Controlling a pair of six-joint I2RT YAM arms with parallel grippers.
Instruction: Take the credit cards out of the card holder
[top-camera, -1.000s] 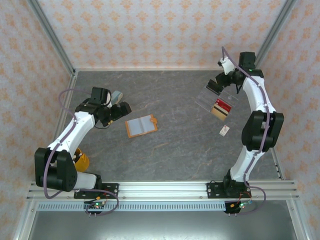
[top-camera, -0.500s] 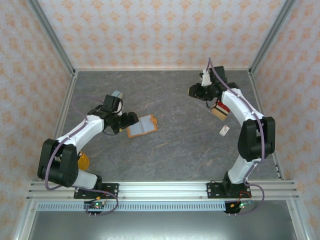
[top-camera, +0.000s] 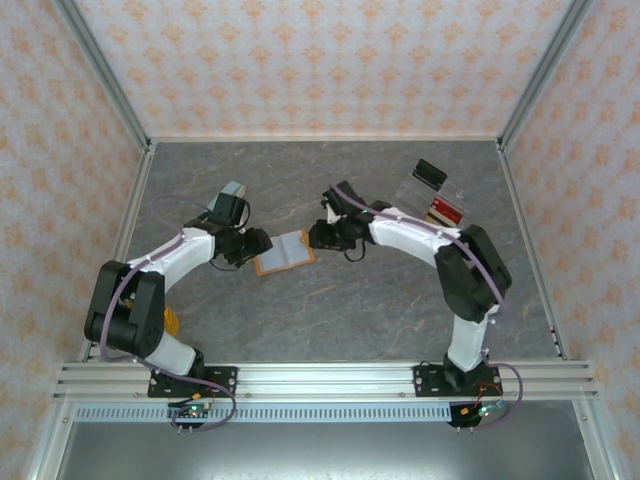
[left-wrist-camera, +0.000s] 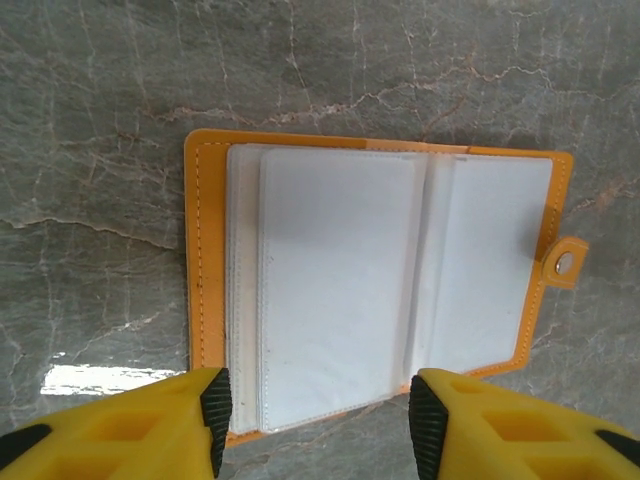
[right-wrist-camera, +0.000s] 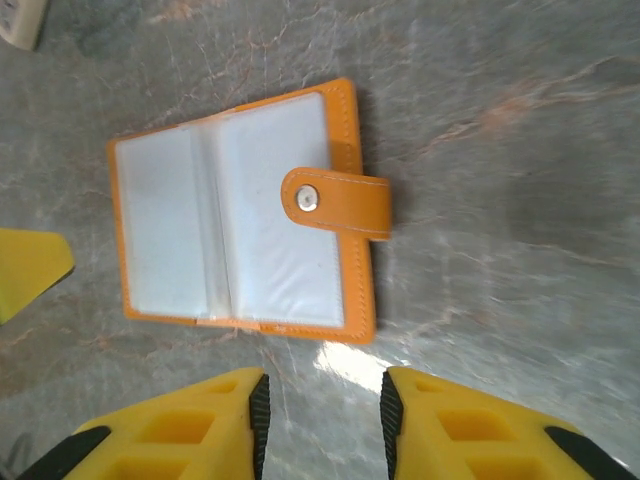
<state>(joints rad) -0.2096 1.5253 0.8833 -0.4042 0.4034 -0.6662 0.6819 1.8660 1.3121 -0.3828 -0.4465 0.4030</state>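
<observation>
Near the table's (top-camera: 400, 320) middle, top view: the open card holder (top-camera: 285, 251) lies flat, well apart from every edge. Its long axis runs left-right, with the right end tipped slightly toward the far edge. The left gripper (top-camera: 258, 242) sits at its left end and the right gripper (top-camera: 318, 236) at its right end. One reddish credit card (top-camera: 446, 212) lies on a clear tray (top-camera: 412, 192) toward the far right corner. Risk: the two grippers are close together and could bump over the holder.

Left wrist: the jaws stand moderately apart and hold nothing, straddling the card holder's (left-wrist-camera: 205, 250) near edge. The snap tab (left-wrist-camera: 565, 262) points right. The pockets (left-wrist-camera: 335, 290) look empty; cannot tell if a card hides in a deeper leaf. Risk: closing here may pinch the cover and several leaves together and lift the whole holder.

Right wrist: the jaws are narrowly apart and empty over bare table, just short of the holder's (right-wrist-camera: 240, 215) edge. The tab lies across its right-hand edge. Risk: a push could slide the light holder on the smooth stone.
</observation>
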